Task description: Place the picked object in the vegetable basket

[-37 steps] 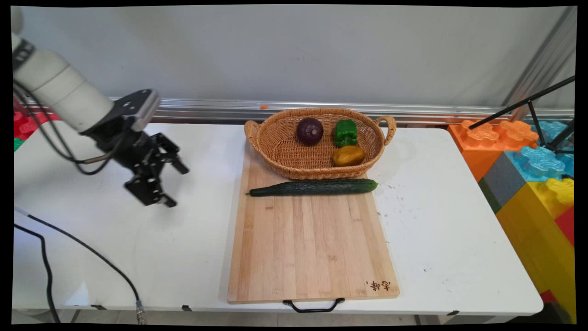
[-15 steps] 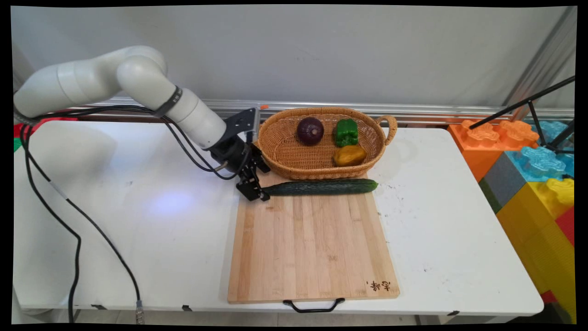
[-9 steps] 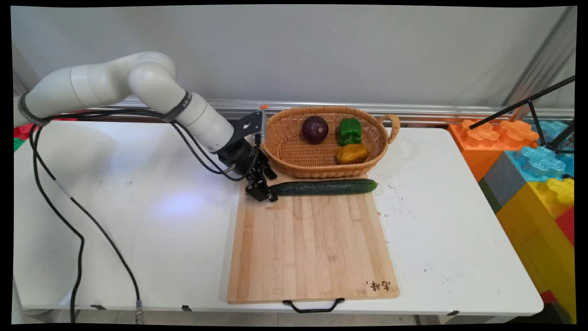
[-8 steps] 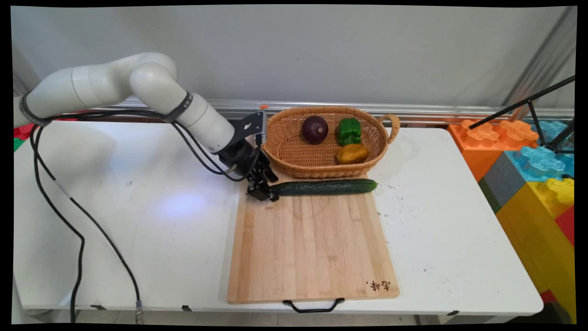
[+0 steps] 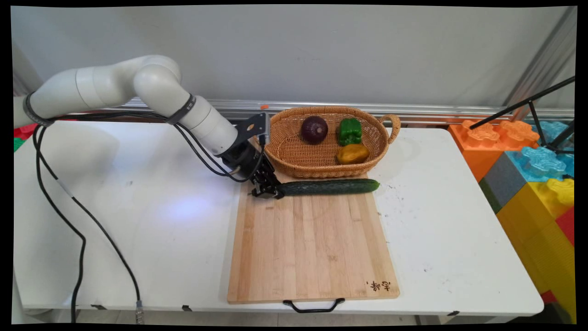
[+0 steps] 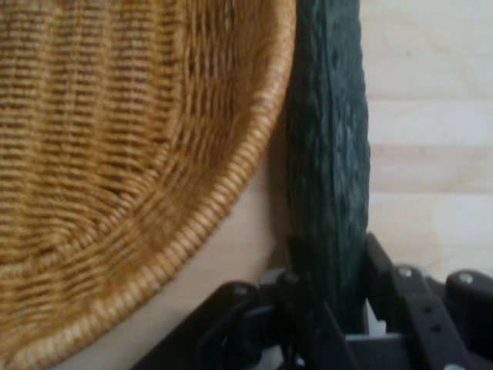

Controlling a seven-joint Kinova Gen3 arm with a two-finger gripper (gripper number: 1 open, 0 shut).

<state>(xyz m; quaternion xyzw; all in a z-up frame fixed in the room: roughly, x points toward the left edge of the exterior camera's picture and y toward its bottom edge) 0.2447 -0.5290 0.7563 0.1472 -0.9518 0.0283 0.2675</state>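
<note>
While low over board (image 5: 312,243), my gripper (image 5: 268,191) clamps cucumber (image 5: 330,186) at its left end, fingers (image 6: 385,270) pressed to both sides. Cucumber lies across board's far part, just beside basket (image 5: 294,161) holding onion (image 5: 314,129), two peppers.

White rounded arm (image 5: 115,85), black cables (image 5: 59,193), black fingers (image 6: 385,285).

We see cucumber's (image 5: 328,187) left end hidden by end effector (image 5: 268,191). Hand view cuts off cucumber top, basket (image 6: 115,154) on three sides. Burnt mark (image 5: 379,285) on cutting board (image 5: 312,248) too small to read.
</note>
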